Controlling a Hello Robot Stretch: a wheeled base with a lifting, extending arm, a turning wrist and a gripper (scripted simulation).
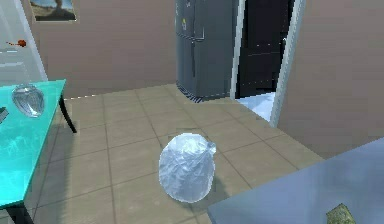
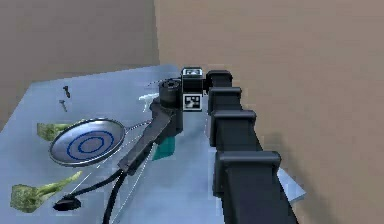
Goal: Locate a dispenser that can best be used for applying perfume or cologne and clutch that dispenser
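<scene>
Teal object (image 2: pixel 167 149) stands on the grey surface (image 2: pixel 40 100) near the wall, in the arm side view, partly hidden behind the end effector (image 2: pixel 135 158), whose dark body and thin fingers slant down across it toward the view's left. Whether the fingers touch it or merely pass in front cannot be told, and neither can whether the end effector grasps anything. The arm (image 2: pixel 240 150) rises from the bottom edge as a dark square bar, with two white marker squares (image 2: pixel 192 88) at its far end, just above the teal object.

Left of the end effector lies a round blue-grey plate (image 2: pixel 88 142). A leafy green piece (image 2: pixel 50 130) sits at the plate's far left edge and another (image 2: pixel 35 193) lies nearer the bottom corner. Two small dark bits (image 2: pixel 67 95) lie farther out on the surface.

In the forward view a translucent white bag (image 1: pixel 188 165) sits on the tiled floor (image 1: pixel 130 120). A teal surface (image 1: pixel 30 150) at the left carries a glass bowl (image 1: pixel 27 100). Farther back stand a dark grey fridge (image 1: pixel 205 45) and, beside it, a dark doorway (image 1: pixel 265 45) — the grey surface's corner shows at the bottom right.
</scene>
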